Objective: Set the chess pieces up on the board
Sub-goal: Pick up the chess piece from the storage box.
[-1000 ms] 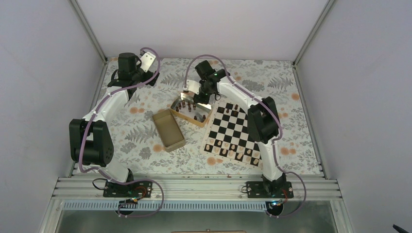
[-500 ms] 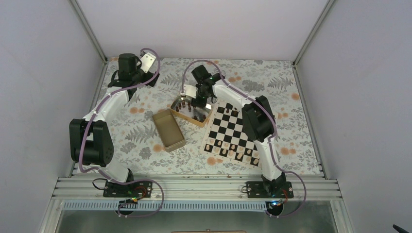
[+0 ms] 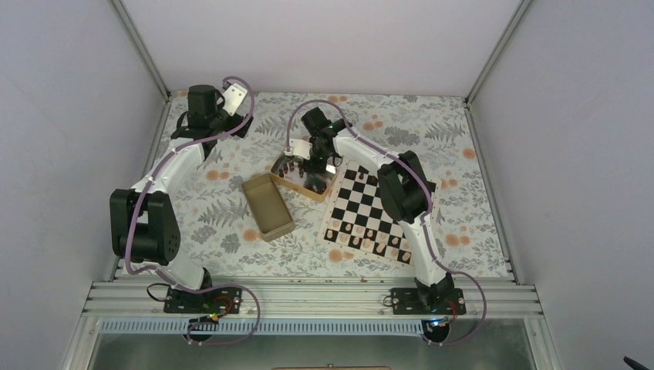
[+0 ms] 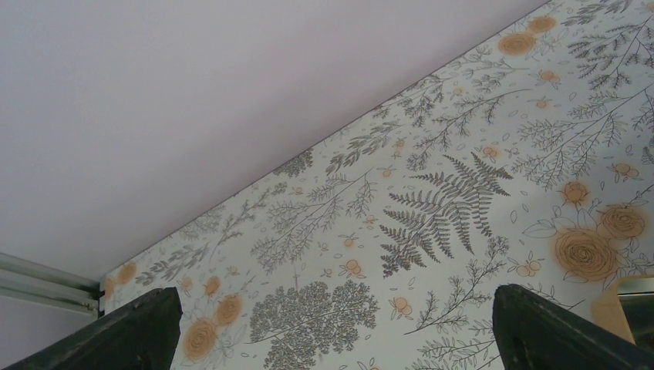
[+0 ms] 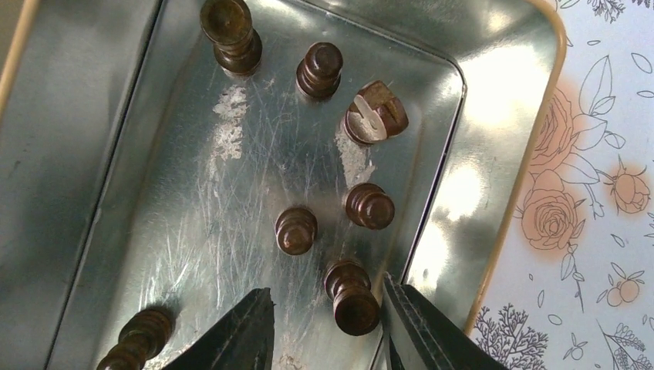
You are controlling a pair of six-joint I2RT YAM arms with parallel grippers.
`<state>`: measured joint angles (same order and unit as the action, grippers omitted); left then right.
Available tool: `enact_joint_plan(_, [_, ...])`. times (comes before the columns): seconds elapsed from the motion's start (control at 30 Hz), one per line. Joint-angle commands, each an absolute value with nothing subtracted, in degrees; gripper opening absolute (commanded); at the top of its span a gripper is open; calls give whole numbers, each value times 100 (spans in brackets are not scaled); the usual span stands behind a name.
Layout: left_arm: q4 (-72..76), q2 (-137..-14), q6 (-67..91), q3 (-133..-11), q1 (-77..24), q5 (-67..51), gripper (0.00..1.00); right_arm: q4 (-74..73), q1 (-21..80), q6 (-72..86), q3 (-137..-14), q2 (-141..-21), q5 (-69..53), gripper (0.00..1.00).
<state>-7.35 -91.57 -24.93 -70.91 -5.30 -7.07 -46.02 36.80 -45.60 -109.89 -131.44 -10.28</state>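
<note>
now the right fingers straddle, part-open, a dark chess piece inside the metal tin. left fingers gape wide over the floral bench.

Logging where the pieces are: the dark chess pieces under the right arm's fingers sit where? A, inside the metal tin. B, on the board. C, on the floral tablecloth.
A: the right wrist view shows the dark chess pieces resting on the scratched floor of the tin, one between the fingers.
</note>
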Motion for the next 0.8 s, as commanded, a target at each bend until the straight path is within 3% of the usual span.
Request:
enact_joint_plan(0.0, [-597, -9004, -2540, -7032, -536, -727, 100, -4558, 3761, -4561, -11072, -13210, -906, 39])
enact_joint_plan(0.77, [-571, -9032, -2539, -7005, -528, -764, 100, -4513, 3876, -4612, -11105, -13338, -432, 40])
